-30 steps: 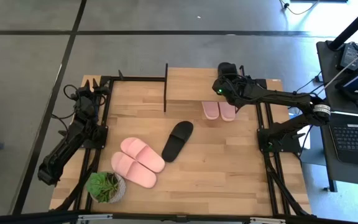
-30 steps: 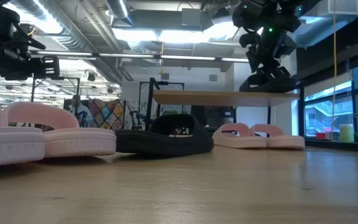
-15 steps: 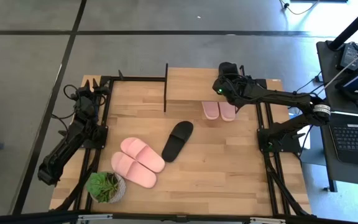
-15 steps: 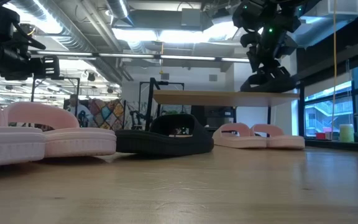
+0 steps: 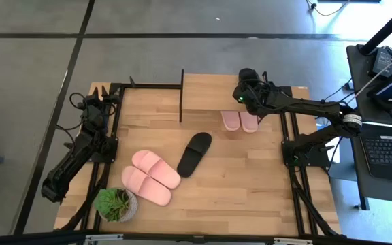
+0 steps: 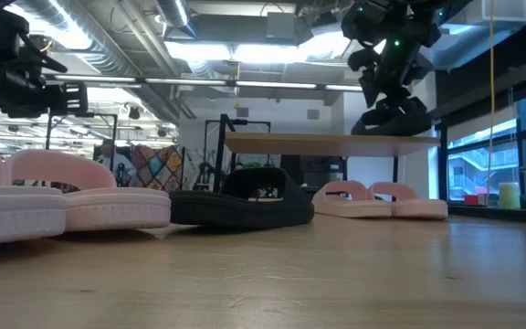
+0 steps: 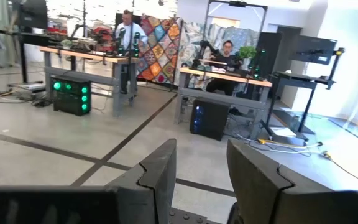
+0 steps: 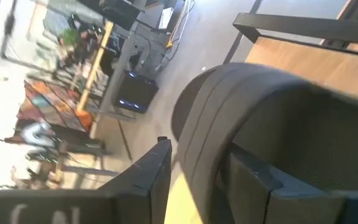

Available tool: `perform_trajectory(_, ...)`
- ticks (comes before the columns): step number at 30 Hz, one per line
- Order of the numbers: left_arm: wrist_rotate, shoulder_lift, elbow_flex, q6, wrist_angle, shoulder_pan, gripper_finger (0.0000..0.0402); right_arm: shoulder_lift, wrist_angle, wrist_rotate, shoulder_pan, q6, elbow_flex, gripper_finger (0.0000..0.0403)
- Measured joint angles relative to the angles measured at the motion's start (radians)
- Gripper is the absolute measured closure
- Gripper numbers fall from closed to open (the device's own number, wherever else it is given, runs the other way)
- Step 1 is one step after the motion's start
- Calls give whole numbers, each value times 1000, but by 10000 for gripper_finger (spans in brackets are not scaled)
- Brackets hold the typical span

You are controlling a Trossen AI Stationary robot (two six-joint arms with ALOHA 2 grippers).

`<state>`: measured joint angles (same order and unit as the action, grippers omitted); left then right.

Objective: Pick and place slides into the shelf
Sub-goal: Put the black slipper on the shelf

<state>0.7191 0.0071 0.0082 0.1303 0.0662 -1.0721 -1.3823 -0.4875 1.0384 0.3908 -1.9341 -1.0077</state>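
Over the shelf's point(image 5: 209, 92) right end, right gripper point(image 6: 389, 102) clamped a black slide point(image 6: 391, 121); I judged it needed levelling before release, left gripper point(image 7: 201, 171) idle, part open.

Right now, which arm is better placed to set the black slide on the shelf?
Right. Its gripper is shut on the black slide just above the shelf top. The left gripper is empty, parked off the table's left edge.

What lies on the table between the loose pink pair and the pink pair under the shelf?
One black slide, lying alone between them, shown in the high view.
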Motion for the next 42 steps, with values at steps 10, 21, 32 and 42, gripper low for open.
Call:
perform_trajectory(10, -106, 0, 0, 1, 2, 0, 267, -3, 13, -5, -2, -17, 0, 268)
perform_trajectory(21, -109, 0, 0, -1, 2, 0, 267, -3, 13, -4, -2, -25, 0, 268)
perform_trajectory(32, -109, 0, 0, -1, 2, 0, 267, -2, -41, 2, -2, -130, 0, 268)
perform_trajectory(42, -109, 0, 0, -1, 2, 0, 267, -2, -145, 2, -2, -228, -1, 268)
